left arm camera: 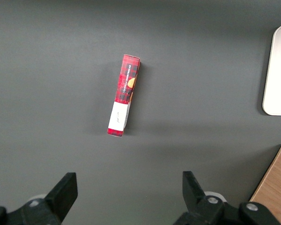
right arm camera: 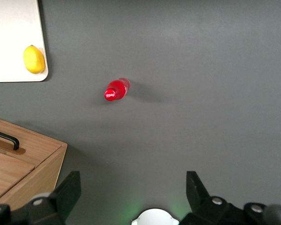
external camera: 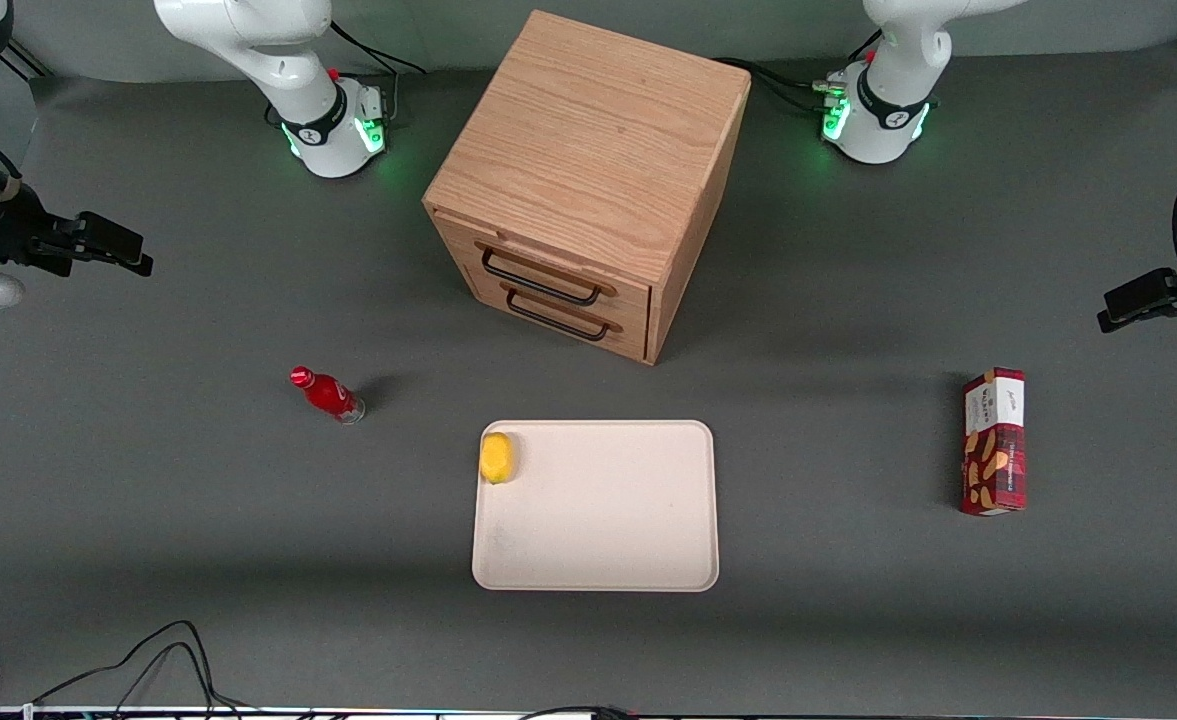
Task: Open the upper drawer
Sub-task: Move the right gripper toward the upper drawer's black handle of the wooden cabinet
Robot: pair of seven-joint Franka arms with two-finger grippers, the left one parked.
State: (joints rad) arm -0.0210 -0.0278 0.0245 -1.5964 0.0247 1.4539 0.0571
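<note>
- Nearest the front camera is the cream tray point(external camera: 598, 540), bare apart from a lemon point(external camera: 497, 457) tucked into the corner nearest the red bottle.
- Now the actual target: the upper drawer point(external camera: 548, 262) sits in the face of the oak cabinet point(external camera: 593, 150), which stands farther from the camera than the tray, mid-table. Its black wire handle point(external camera: 538, 281) runs across the front, and the drawer front looks flush with the cabinet face, so I'd call it fully shut.
- Just below it is the lower drawer point(external camera: 576, 322) with a near-identical handle, so easy to grab the wrong one.
- The gripper point(external camera: 108, 245) hangs up high at the working arm's end of the table, well apart from the cabinet. In the right wrist view its fingers point(right arm camera: 68, 190) are spread wide with nothing between them.
- So my read: nothing has started yet, this is the approach step. Next move would need the gripper to travel over in front of the cabinet, line up with the topmost handle, close around the bar, then pull straight out along the drawer's angled facing.
- Other stuff: a small red bottle point(external camera: 329, 394) stands between gripper and tray, possibly near the path, and a red biscuit box point(external camera: 994, 441) stands toward the parked arm's end.
</note>
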